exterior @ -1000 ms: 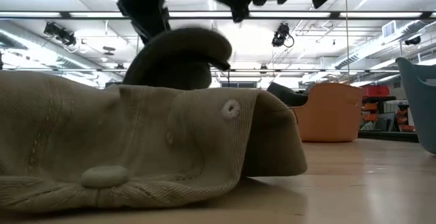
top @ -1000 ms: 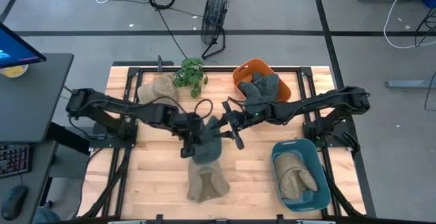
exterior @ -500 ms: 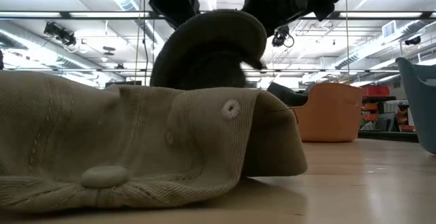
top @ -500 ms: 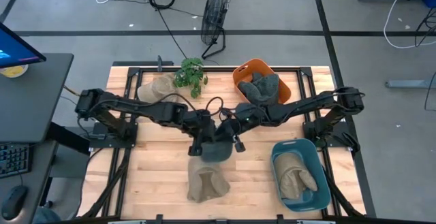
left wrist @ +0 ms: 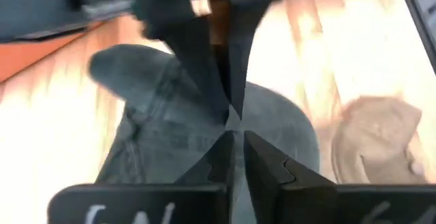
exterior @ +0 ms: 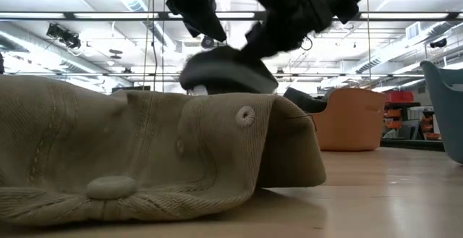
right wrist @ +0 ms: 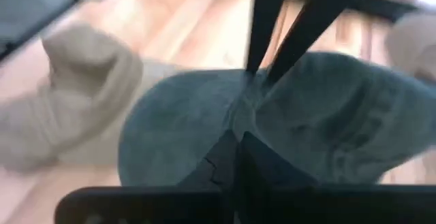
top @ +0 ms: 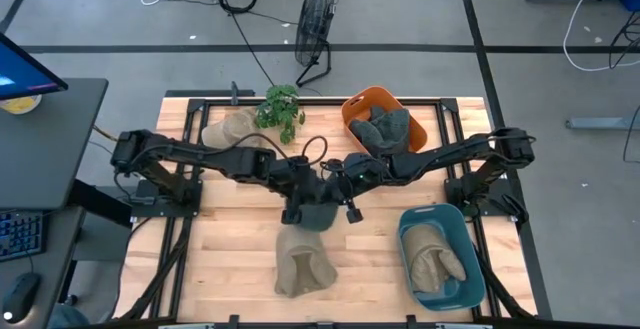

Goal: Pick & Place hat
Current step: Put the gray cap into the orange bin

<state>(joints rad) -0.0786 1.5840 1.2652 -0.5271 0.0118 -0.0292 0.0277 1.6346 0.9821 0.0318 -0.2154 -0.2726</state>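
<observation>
A dark grey-green hat (top: 318,215) hangs over the middle of the table, above and just beyond a beige hat (top: 303,267) that lies flat on the wood. My left gripper (left wrist: 237,161) reaches in from the table's left and my right gripper (right wrist: 236,154) from the right. Their fingertips meet on the dark hat's top, both shut on it. In the low view the dark hat (exterior: 228,70) floats level above the beige hat (exterior: 145,151). My left gripper pinches a raised fold of cloth on the hat's crown (left wrist: 219,130) between its two fingers, slanting down from the table's left. The hat is lifted clear of the table and spreads out below the fingertips. My right gripper pinches the same ridge of the crown (right wrist: 240,120) from the opposite side, slanting down from the table's right, tip to tip with the left fingers (right wrist: 269,40). The hat hangs roughly level below it.
An orange basket (top: 352,102) with dark hats stands at the far edge, next to a potted plant (top: 280,109) and another beige hat (top: 230,129). A blue bin (top: 455,219) at the near right holds a beige hat.
My left gripper has carried the dark hat toward the table's right, to the right gripper. The right gripper has come in and shut on the crown. The hat, which hung as a tall dome, now sits flatter and level between the two grippers.
</observation>
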